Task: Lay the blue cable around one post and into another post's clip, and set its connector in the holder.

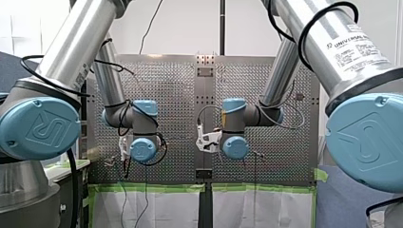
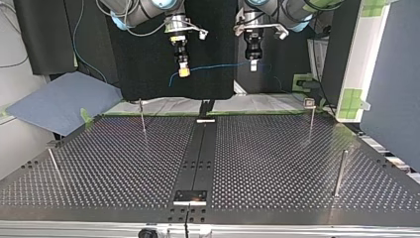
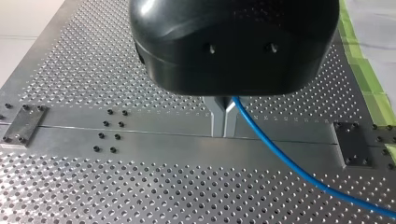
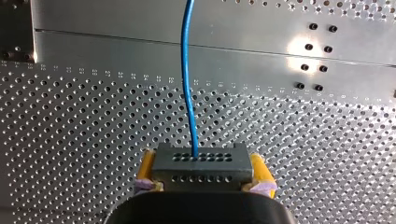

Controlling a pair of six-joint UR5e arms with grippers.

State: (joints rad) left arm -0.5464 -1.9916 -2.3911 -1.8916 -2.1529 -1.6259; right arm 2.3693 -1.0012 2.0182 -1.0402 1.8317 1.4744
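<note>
The blue cable [image 2: 218, 65] hangs in the air between my two grippers, well above the perforated table [image 2: 277, 163]. In the right wrist view my right gripper [image 4: 201, 161], with yellow pads [image 4: 145, 168], is shut on the cable's dark grey connector [image 4: 201, 169], and the cable [image 4: 187, 70] runs straight out ahead of it. My left gripper [image 3: 223, 129] has its metal fingers shut on the cable [image 3: 280, 158], which trails off to one side. In the top view my right gripper [image 2: 183, 72] is at the left and my left gripper [image 2: 253, 65] at the right.
Thin posts stand on the table in the top view: one at the back left [image 2: 142, 116], one with a clip on top at the back right [image 2: 311, 119], one at the right [image 2: 340, 171] and one at the left [image 2: 52, 163]. A dark plate [image 2: 190, 196] sits on the centre strip near the front.
</note>
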